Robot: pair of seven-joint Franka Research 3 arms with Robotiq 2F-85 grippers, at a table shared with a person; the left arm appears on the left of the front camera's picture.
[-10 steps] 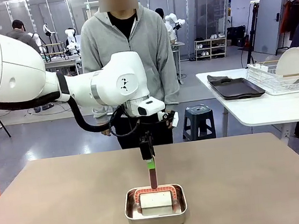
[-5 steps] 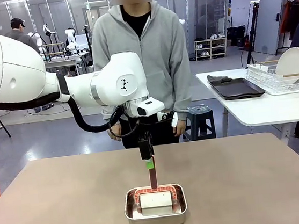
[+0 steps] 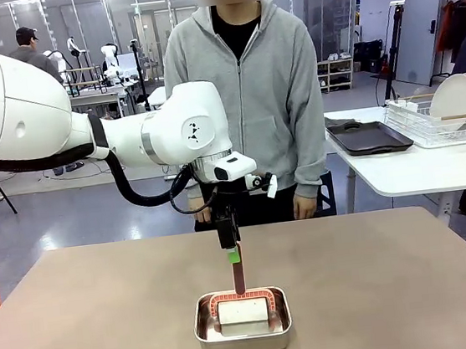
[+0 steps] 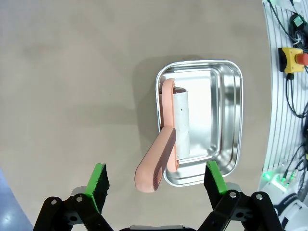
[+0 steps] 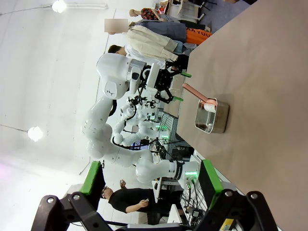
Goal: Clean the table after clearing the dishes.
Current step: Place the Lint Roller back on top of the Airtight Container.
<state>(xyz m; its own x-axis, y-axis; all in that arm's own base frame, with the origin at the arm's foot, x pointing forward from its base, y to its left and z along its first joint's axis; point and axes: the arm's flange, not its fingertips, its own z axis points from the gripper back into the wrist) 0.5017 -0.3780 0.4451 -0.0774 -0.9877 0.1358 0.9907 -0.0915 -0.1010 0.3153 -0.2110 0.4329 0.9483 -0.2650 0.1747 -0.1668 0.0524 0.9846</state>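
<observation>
On the table [image 3: 89,317], a pink handle [image 4: 156,161] stuck up from the pan [image 4: 226,120]. Above it, the left gripper [image 4: 156,180] pointed down, fingers wide apart, empty.

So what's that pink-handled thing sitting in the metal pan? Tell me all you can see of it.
It looks like a lint roller: a white cylinder held in a salmon-pink frame that curves round both ends and runs into a long, flat, rounded handle. The material looks like plastic. The roll lies inside the shiny steel pan on the tan table, while the handle rises up and out over the pan's rim. The left gripper hangs open above it, its green pads either side of the handle, not touching.
</observation>
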